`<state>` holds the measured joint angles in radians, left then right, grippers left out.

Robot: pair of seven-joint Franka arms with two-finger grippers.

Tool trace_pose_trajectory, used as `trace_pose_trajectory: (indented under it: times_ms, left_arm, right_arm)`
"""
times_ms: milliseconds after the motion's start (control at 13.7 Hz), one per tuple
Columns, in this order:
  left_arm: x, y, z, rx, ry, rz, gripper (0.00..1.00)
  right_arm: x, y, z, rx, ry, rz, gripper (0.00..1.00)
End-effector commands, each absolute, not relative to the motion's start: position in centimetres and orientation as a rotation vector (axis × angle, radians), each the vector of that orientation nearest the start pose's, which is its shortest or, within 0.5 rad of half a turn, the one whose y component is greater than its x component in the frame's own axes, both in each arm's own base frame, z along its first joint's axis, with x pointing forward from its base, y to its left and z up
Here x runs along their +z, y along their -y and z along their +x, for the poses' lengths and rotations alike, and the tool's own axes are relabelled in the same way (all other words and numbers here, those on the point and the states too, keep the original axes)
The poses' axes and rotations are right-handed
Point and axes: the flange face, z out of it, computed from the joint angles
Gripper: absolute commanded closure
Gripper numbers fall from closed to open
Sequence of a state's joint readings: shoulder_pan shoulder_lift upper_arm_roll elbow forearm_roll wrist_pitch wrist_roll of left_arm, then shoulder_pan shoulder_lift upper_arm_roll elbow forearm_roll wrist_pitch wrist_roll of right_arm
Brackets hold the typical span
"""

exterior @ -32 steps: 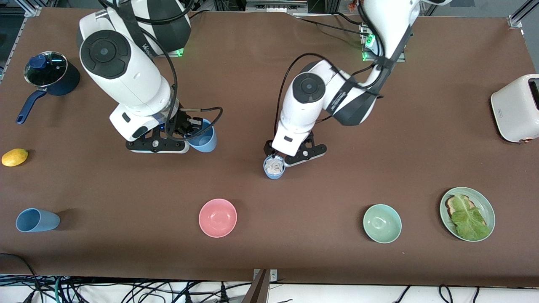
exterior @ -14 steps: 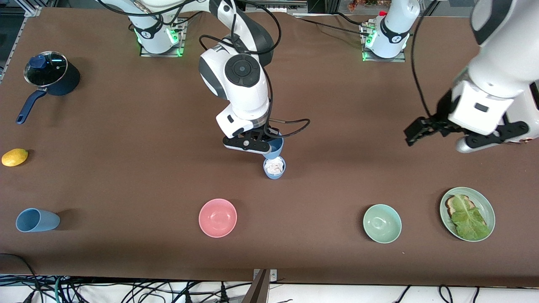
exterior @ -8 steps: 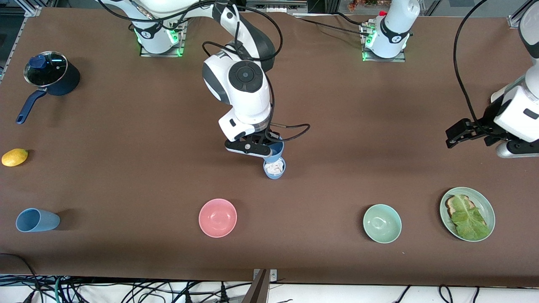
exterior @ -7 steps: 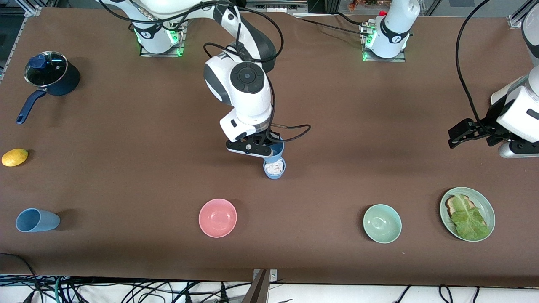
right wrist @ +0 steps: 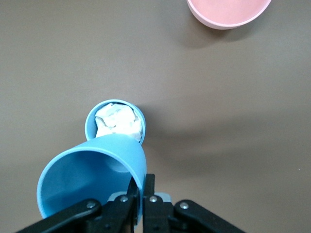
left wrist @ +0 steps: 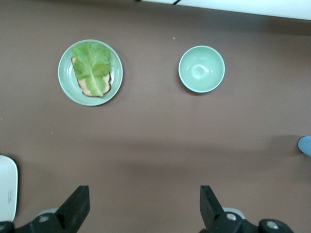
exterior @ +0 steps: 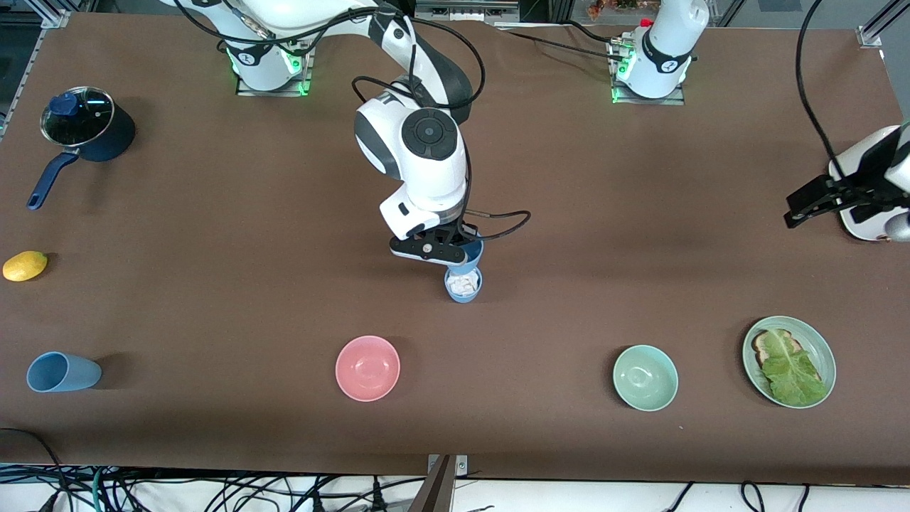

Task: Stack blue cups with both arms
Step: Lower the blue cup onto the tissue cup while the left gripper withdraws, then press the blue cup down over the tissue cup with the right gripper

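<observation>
Lowering now risks a jam: the standing cup [exterior: 463, 284] holds a white crumpled wad [right wrist: 118, 120], so the held cup [right wrist: 92, 177] may not seat, or may tip it over. That held cup is pinched by its rim in the clenched right gripper [right wrist: 140, 195], tilted, hanging just above the standing one mid-table. A third cup [exterior: 62, 372] lies on its side toward the right arm's end. The left gripper [left wrist: 142, 211] is still moving, spread wide and empty, over the toaster [exterior: 864, 226].
</observation>
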<state>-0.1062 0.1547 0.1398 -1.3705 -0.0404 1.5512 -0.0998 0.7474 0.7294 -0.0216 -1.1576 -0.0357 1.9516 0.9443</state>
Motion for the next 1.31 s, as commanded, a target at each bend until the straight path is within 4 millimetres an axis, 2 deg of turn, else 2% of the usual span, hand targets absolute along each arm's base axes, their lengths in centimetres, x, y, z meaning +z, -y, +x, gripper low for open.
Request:
trace_pose_trajectory:
  times_ms: [0, 219, 437, 510, 656, 875, 1239]
  left_arm:
    - [63.6, -2.9, 58.1, 0.033, 0.241, -3.221, 0.00]
    - [63.1, -3.1, 57.4, 0.071, 0.250, -3.222, 0.00]
    - [63.1, -2.2, 57.5, 0.074, 0.211, -3.221, 0.00]
    - [63.2, -2.4, 57.6, 0.056, 0.214, -3.223, 0.00]
    - [63.3, -2.5, 57.6, 0.040, 0.197, -3.215, 0.00]
    - [63.4, -2.9, 57.7, 0.020, -0.094, -3.221, 0.00]
    - [63.7, -2.6, 57.7, 0.003, -0.119, -3.219, 0.00]
  right_arm:
    - [37.4, -50.8, 56.9, -0.188, -0.325, -3.096, 1.00]
    - [37.2, -50.7, 57.4, -0.221, -0.325, -3.091, 1.00]
    - [37.3, -50.7, 57.7, -0.244, -0.319, -3.075, 1.00]
    - [37.2, -50.4, 58.4, -0.264, -0.328, -3.078, 1.00]
    - [36.9, -51.1, 58.3, -0.282, -0.314, -3.083, 1.00]
    - [36.6, -50.7, 58.7, -0.286, -0.314, -3.085, 1.00]
    - [35.6, -50.6, 59.0, -0.283, -0.315, -3.089, 1.00]
